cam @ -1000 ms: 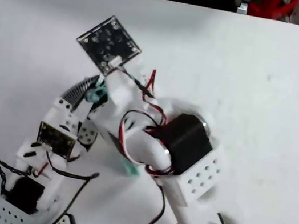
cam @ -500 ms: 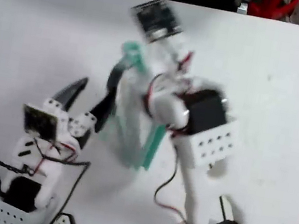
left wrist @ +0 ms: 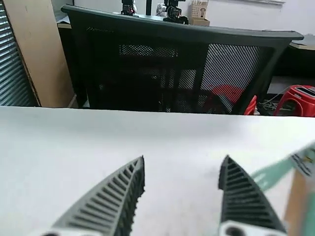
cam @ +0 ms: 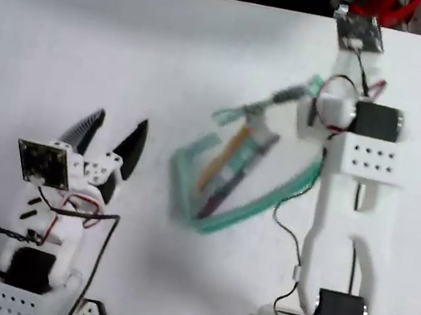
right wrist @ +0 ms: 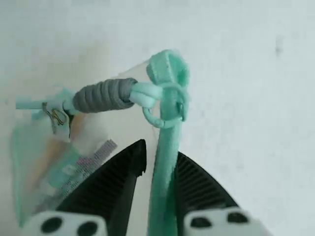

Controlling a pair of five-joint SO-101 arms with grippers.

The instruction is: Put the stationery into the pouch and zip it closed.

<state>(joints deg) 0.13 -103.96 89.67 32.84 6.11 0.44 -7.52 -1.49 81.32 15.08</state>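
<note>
Two grippers attend one pouch (cam: 180,181), a clear bag with teal edging that the right gripper holds up. The stationery (cam: 222,160) sits inside it. The right gripper (right wrist: 160,155) is clamped on the pouch's teal end tab (right wrist: 167,69), just beside the grey zip pull (right wrist: 104,96). The left gripper (cam: 119,119) stands well apart from the pouch, on the side away from the tab, fingers spread and holding nothing. Loading looks finished, so zipping is the step in hand. How far the zip is drawn cannot be told. The next move likely calls for one gripper to anchor the pouch while the other draws the pull.
</note>
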